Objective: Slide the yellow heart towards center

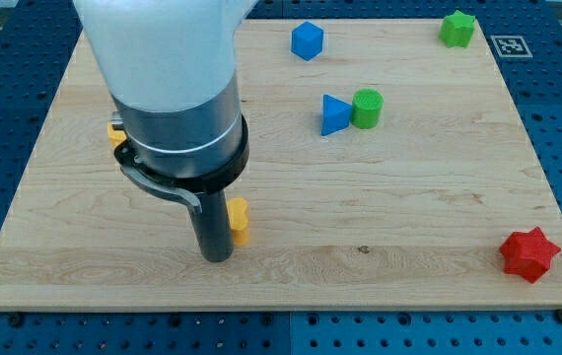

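My tip (214, 258) rests on the wooden board (409, 197) at the view's lower left. A yellow block (240, 221) stands right against the rod's right side, just above the tip. The rod hides part of it, so I cannot make out its shape. A second yellow block (115, 134) peeks out at the left edge of the arm's body, mostly hidden. I cannot tell which of the two is the heart.
A blue triangle (334, 114) touches a green cylinder (367, 108) above the centre. A blue cube (307, 40) sits at the top middle, a green star (456, 29) at the top right and a red star (529, 253) at the bottom right.
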{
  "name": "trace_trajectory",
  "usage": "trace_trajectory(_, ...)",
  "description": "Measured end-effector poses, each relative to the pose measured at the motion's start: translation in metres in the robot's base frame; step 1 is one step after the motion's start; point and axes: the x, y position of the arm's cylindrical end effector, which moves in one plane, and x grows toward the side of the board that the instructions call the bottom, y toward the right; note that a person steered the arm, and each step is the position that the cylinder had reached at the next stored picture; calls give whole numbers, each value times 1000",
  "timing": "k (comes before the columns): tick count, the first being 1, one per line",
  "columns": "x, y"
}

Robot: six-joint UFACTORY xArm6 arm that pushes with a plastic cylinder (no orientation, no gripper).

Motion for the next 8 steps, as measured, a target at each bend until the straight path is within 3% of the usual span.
trace_trajectory(2, -34, 0)
trace_trajectory(8, -60, 61)
